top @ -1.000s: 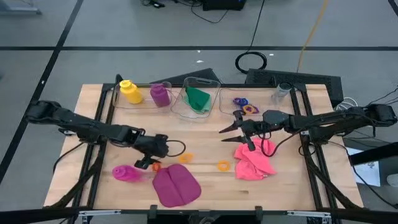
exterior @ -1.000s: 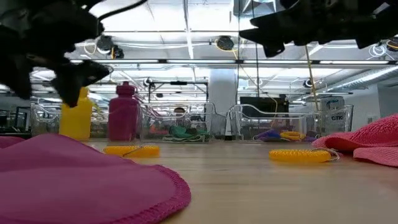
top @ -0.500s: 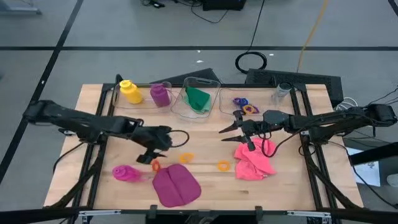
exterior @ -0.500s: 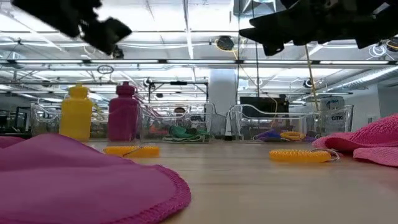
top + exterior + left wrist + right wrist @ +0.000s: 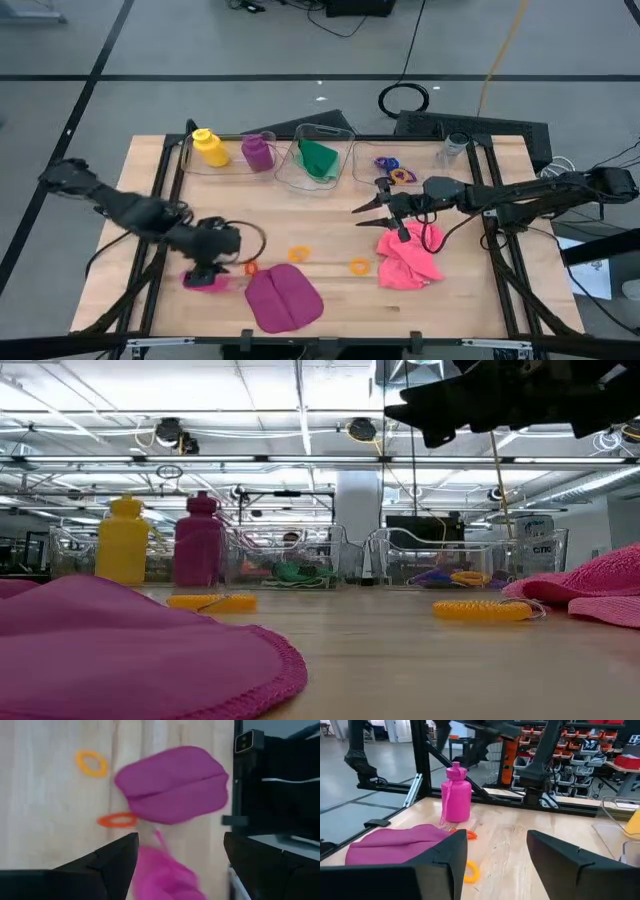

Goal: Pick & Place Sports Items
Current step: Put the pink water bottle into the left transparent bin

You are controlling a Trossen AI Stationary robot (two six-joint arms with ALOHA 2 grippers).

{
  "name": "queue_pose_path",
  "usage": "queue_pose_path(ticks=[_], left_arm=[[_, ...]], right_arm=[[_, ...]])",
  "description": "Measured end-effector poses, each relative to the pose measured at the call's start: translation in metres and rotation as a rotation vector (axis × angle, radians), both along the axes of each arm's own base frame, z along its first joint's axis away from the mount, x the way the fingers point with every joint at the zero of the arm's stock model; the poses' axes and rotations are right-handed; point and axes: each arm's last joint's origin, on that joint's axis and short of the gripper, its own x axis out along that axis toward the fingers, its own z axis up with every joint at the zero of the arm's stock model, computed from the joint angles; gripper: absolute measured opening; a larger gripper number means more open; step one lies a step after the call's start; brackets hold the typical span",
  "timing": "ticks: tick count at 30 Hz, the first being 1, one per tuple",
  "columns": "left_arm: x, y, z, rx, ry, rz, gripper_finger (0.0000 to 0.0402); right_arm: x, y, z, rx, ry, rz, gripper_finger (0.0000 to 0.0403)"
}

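While three bottles [image 5: 209,146] and cloths are sitting binned or loose, left gripper [image 5: 205,272], wide, is hovering over magenta bottle [image 5: 202,281]; right gripper [image 5: 366,213] is waiting, part-open.

The left claw [image 5: 207,270] hung over a bottle [image 5: 203,280], its fingers apart, with a flat cloth [image 5: 283,298] and a small ring [image 5: 251,268] just beside it. The right claw [image 5: 367,209] (well apart from it) hovered beside a crumpled cloth [image 5: 409,259], bins [image 5: 300,175] behind.
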Motion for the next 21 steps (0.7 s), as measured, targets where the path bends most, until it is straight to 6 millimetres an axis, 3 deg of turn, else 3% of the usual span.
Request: queue_pose_path(ticks=[6, 13, 21], left_arm=[[-0.023, -0.03, 0.0, 0.0, 0.011, 0.085, 0.0248], [-0.038, -0.036, -0.003, 0.009, 0.069, 0.27, 0.0248], [-0.044, -0.048, -0.012, 0.065, 0.121, 0.257, 0.0248]], right_arm=[[0.0, 0.001, -0.001, 0.0, 0.006, 0.003, 0.0144], [0.0, 0.001, -0.001, 0.053, 0.026, 0.002, 0.0144], [-0.001, 0.001, -0.009, 0.078, 0.11, 0.002, 0.0144]])
